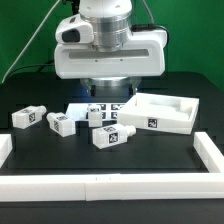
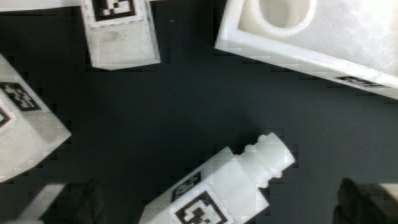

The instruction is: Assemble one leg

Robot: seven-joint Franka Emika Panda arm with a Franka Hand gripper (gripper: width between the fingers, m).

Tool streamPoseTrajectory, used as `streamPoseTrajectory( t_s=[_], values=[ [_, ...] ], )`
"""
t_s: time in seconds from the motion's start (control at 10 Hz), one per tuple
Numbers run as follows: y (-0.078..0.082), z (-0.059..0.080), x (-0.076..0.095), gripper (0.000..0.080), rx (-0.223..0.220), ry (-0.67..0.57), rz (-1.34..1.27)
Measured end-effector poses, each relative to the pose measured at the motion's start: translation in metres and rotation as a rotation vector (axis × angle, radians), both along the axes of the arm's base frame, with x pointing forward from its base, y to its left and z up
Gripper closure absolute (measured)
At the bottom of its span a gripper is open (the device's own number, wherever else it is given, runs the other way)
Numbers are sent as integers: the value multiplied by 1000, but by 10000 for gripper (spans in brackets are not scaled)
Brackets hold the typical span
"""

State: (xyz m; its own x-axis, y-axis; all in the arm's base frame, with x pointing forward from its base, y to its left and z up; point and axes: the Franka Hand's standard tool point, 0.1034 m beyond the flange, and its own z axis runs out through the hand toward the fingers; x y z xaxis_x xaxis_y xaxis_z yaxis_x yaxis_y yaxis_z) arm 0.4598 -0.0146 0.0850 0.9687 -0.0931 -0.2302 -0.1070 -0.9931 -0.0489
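Note:
Four white legs with square markers lie on the black table in the exterior view: one at the left [image 1: 27, 117], one beside it [image 1: 62, 124], one by the marker board [image 1: 95, 113] and one nearer the front [image 1: 108, 136]. My gripper [image 1: 106, 93] hangs above the middle of the table. In the wrist view my gripper [image 2: 224, 203] is open and empty, with one dark finger [image 2: 79, 203] on each side of a leg [image 2: 228, 185] that lies below, tilted, its pegged end pointing away. Two more legs [image 2: 121, 35] [image 2: 22, 125] lie nearby.
The large white tray-like piece [image 1: 186, 120] lies at the exterior view's right; its corner shows in the wrist view [image 2: 267, 55]. The marker board [image 1: 122, 103] lies behind the legs. A white raised border [image 1: 110, 186] runs along the front and both sides of the table.

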Motion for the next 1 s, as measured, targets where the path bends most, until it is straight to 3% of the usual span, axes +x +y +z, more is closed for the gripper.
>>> streamPoseTrajectory(
  t_s=[0.1,0.3,0.6,1.0],
  values=[
    [0,-2,2,150,-11,4,-42],
    [-1,-23,20,150,-39,25,-205],
    [-19,-57,36,150,-20,-17,-178],
    [-16,-57,35,150,-22,-9,-192]
  ],
)
